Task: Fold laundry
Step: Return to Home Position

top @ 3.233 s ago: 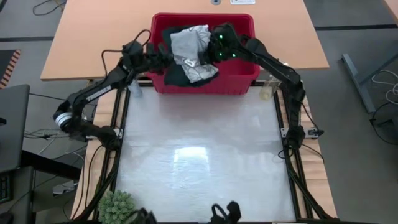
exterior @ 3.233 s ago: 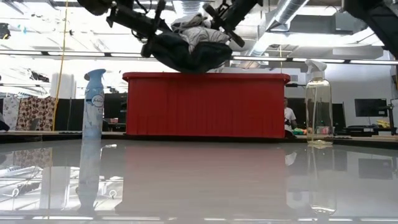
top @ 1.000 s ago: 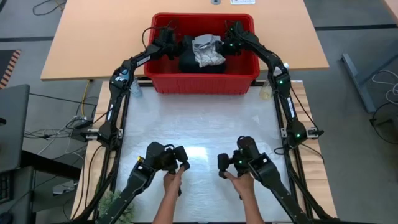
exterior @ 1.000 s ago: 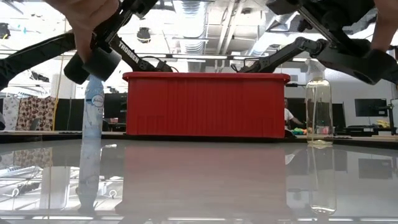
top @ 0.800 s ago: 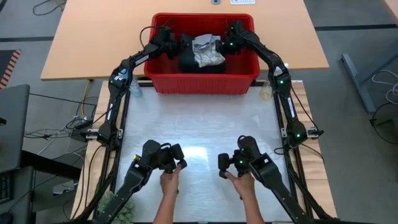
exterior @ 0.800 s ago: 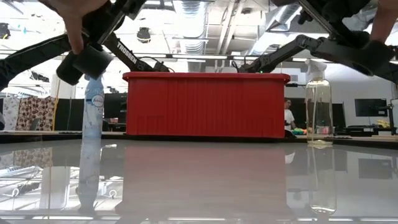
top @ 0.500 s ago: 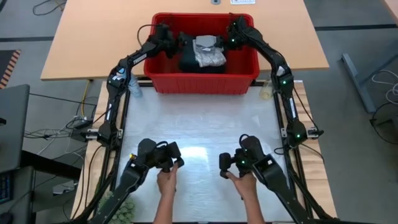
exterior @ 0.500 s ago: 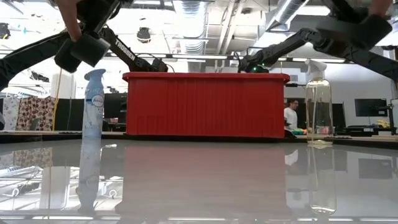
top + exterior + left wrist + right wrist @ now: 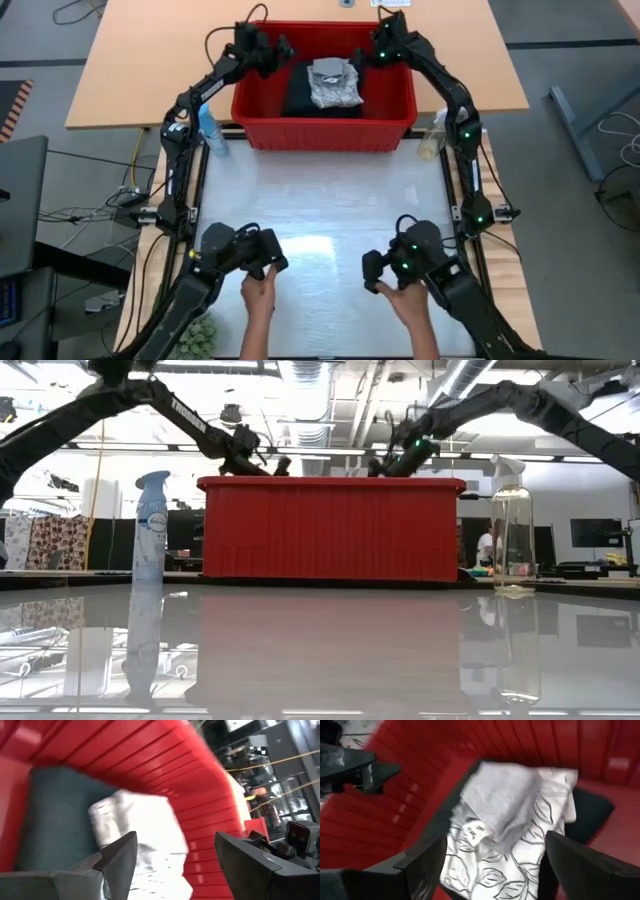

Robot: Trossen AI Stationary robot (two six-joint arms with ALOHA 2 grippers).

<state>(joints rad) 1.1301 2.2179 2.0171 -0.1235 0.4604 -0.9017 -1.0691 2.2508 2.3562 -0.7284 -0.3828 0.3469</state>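
Observation:
The laundry lies piled in the red basket [image 9: 325, 125] at the table's far edge. Dark jeans [image 9: 300, 95] are at the bottom, with a white leaf-print cloth [image 9: 505, 867] over them and a small grey cloth [image 9: 500, 800] on top. My left gripper [image 9: 277, 47] hovers open above the basket's far left corner. My right gripper [image 9: 372, 52] hovers open above its far right corner. In the low view both grippers [image 9: 272, 464] [image 9: 385, 464] stand just over the rim. Nothing is between the fingers of either.
A blue spray bottle [image 9: 207, 130] stands left of the basket and a clear bottle [image 9: 432, 140] right of it. At the table's near edge a person's hands [image 9: 258, 295] [image 9: 408, 298] hold two dark handle units. A small plant [image 9: 195, 335] sits at the near left corner.
Both grippers have come down and moved toward the basket's far side. The laundry pile stays in the basket. The person's hands with the handle units have moved toward the basket.

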